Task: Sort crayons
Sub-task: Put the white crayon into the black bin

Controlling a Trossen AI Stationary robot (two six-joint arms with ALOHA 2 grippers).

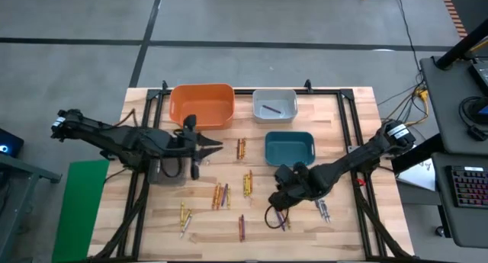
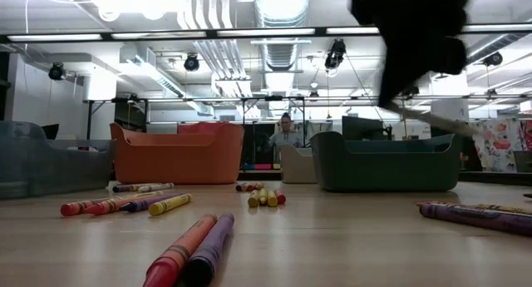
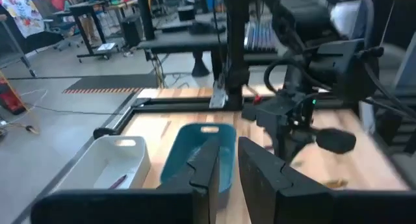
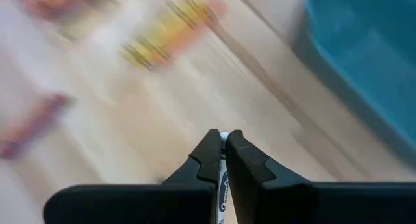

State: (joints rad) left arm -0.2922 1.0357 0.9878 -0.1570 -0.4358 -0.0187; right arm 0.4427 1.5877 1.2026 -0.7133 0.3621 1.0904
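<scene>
- The crayons (image 1: 246, 182) are mostly unsorted: pairs and small clusters lie scattered across the bare wood of the table (image 1: 351, 126), well apart from both sets of fingers except for a few beside the right ones.
- One purple crayon (image 1: 271, 108) already lies in the white bin (image 1: 274, 104); that is the only sorted piece that shows.
- The teal bin (image 1: 290, 148) looks empty from above, and nothing shows in the orange bin (image 1: 201, 105).
- The right gripper (image 4: 221, 160) hangs low over the near side of the table, its fingers pinched tight on a pale crayon (image 4: 221, 185) whose printed wrapper runs back between them.
- More crayons, a yellow-orange pair among them, lie on the wood just beyond the right fingertips, with the teal bin off to one side.
- The left gripper (image 1: 214, 145) waits above the table near the orange bin, its fingers drawn narrow with a slim gap and nothing between them.
- By my reckoning the job is barely begun: one crayon binned, one in the grip, roughly a score left to collect.
</scene>
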